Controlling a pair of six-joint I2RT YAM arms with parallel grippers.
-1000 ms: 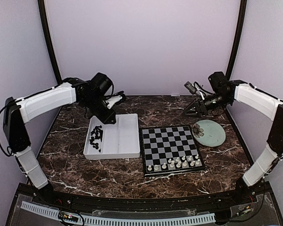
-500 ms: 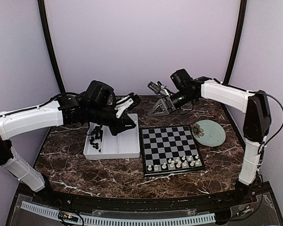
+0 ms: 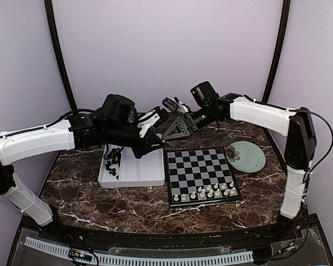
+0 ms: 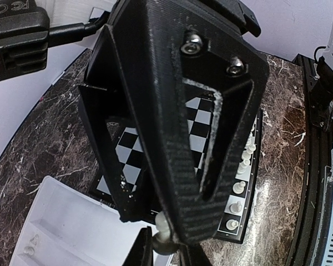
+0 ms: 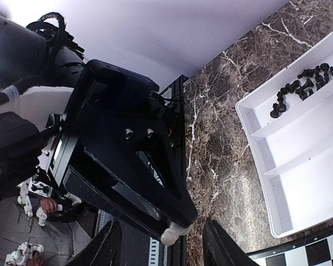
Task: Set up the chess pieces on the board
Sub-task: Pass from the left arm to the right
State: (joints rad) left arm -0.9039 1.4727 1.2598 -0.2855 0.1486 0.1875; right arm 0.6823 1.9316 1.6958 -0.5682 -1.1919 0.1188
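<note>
A white chess piece (image 4: 163,226) is pinched in my shut left gripper (image 4: 165,239), held in the air behind the gap between tray and board. My right gripper (image 5: 162,244) is open, one finger on each side of that piece (image 5: 175,233); whether they touch it I cannot tell. From above, the left gripper (image 3: 154,132) and right gripper (image 3: 174,128) meet tip to tip. The board (image 3: 195,164) lies at centre right with white chess pieces (image 3: 205,193) on its two near rows. Black chess pieces (image 3: 112,162) lie in a heap in the tray's left part.
The white tray (image 3: 140,166) sits left of the board, with its dividers (image 5: 299,166) and a few white pieces (image 4: 30,247) inside. A pale green plate (image 3: 247,157) lies right of the board. Both arms stretch over the back of the marble table (image 3: 127,205).
Both arms have swung inward from the sides. The right gripper left the area by the plate and the left moved right from above the tray, so they now meet.
</note>
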